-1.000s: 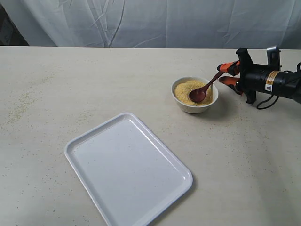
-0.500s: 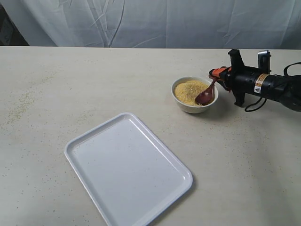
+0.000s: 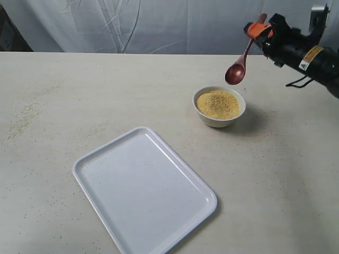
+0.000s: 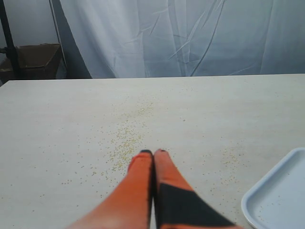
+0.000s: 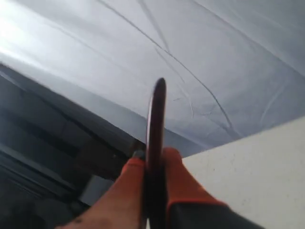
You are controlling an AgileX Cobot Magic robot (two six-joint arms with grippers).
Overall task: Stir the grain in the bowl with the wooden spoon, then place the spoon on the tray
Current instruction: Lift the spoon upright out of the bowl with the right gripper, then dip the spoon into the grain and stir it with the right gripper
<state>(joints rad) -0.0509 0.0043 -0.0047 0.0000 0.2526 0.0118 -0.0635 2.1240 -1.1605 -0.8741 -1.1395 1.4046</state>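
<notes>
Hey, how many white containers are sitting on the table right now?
2. The bowl, holding grain, stands right of centre in the exterior view; the tray lies nearer the camera to its left, apart from it. None looks hidden.

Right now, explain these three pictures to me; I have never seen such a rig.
This is a robot with two arms, each ending in an orange two-fingered gripper. The wide picture is from a camera off the arms. It shows a table with a white tray and a bowl of grain. The right gripper holds a spoon by its handle, in the air, clear of the bowl. The other two pictures come from cameras on the wrists. One shows the left gripper, shut and empty, over the table with loose grains. The other looks along the right gripper, clamped on the spoon.
</notes>
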